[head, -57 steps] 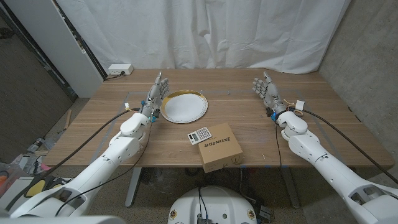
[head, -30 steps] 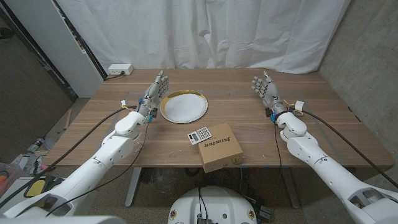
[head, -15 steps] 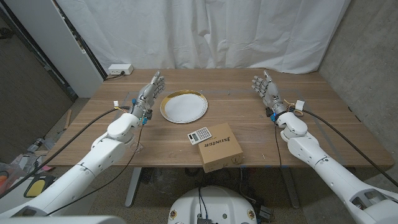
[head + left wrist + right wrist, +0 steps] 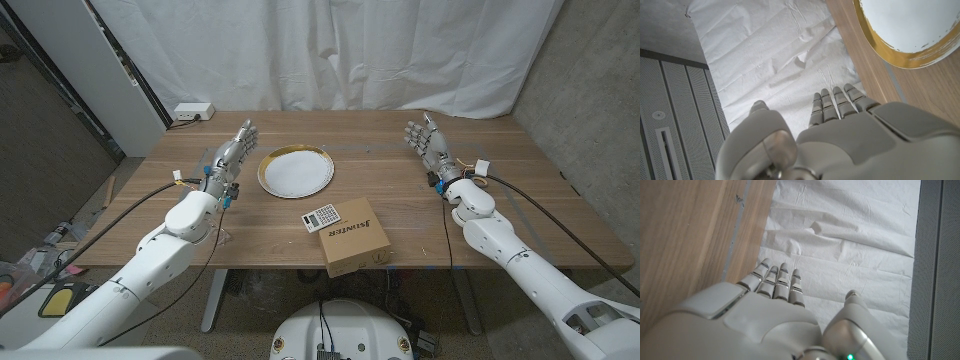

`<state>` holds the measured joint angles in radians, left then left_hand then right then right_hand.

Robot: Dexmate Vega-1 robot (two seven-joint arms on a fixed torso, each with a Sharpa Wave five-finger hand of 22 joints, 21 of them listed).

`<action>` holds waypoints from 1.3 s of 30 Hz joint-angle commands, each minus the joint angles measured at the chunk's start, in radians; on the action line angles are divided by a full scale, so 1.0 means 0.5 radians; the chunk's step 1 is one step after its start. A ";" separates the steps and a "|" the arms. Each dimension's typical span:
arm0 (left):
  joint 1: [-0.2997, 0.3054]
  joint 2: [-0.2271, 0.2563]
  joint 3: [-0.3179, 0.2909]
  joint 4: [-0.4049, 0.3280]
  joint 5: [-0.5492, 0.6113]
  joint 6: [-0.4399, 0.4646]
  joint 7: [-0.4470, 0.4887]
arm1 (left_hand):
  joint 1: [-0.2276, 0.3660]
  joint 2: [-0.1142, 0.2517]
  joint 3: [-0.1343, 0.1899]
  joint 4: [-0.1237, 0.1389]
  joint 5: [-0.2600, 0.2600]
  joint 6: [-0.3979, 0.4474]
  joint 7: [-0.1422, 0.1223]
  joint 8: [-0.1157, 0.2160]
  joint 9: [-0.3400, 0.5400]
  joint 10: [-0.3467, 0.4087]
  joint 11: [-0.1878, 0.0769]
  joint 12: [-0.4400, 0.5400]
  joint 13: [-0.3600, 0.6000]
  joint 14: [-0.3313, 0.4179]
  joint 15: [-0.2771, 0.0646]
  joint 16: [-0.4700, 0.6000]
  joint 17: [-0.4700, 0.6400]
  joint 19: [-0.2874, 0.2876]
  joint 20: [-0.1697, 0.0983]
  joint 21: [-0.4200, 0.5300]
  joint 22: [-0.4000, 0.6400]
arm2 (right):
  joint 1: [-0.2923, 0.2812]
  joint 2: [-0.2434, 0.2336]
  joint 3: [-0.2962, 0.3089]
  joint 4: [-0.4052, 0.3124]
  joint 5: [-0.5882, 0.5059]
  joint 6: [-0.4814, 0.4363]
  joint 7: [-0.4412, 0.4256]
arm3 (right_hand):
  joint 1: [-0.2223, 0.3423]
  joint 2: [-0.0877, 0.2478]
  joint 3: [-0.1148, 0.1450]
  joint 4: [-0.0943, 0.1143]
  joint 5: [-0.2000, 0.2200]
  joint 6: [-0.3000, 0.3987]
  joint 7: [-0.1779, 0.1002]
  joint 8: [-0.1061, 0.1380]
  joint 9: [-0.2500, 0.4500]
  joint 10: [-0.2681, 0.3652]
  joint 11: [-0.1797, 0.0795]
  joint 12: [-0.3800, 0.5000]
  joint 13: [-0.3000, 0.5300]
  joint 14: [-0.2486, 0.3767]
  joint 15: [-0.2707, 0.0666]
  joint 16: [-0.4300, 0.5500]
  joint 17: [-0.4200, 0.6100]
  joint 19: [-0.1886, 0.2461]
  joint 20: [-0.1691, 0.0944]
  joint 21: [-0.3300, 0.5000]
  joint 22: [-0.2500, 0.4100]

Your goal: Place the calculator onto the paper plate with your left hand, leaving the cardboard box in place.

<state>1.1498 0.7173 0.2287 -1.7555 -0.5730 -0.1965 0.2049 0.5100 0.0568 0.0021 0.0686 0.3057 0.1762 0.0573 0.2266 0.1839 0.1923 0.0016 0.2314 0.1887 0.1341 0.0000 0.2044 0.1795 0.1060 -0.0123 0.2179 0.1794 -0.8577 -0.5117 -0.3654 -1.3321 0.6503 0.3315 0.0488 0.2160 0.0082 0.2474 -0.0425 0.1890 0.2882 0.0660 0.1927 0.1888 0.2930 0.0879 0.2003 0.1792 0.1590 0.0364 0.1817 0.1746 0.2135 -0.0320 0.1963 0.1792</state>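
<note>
Over the last two seconds the left hand [image 4: 232, 153], open and empty, had drifted outward from the plate [image 4: 295, 171], so the calculator [image 4: 320, 217], against the box [image 4: 353, 236] and nearer the robot, was not yet approached.

White power strip [image 4: 192, 112] sat at table's [image 4: 400, 210] far left corner. Wrinkled white curtain [image 4: 330, 50] hung behind far edge. Grey perforated panel [image 4: 675, 115] stood beside curtain.
</note>
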 commanded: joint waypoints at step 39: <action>0.549 0.056 -0.214 -0.267 0.061 -0.279 -0.088 | 0.127 -0.011 0.000 -0.076 -0.043 0.170 -0.013 0.026 0.011 0.154 -0.024 0.015 0.007 0.162 -0.022 0.010 0.006 0.174 -0.019 0.038 0.008 | -0.057 -0.102 0.017 -0.229 -0.069 -0.082 -0.105 | 0.023 0.020 0.005 -0.018 0.002 0.017 -0.006 0.012 0.004 0.021 -0.004 0.023 0.010 0.029 0.000 0.009 0.009 0.029 -0.006 0.010 0.009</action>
<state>1.3578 0.7698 0.1361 -1.8621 -0.6446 -0.2979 0.0763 0.5561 0.0530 0.0019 0.0379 0.2845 0.2526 0.0556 0.2345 0.1838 0.2604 -0.0057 0.2369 0.1885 0.2077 -0.0023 0.2044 0.1792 0.1829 -0.0177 0.2354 0.1792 -0.8801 -0.5515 -0.3569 -1.4224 0.6223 0.3040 0.0024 0.2211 0.0133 0.2503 -0.0455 0.1890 0.2880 0.0659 0.1926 0.1885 0.2930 0.0879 0.2072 0.1791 0.1672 0.0387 0.1817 0.1745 0.2187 -0.0375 0.1959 0.1791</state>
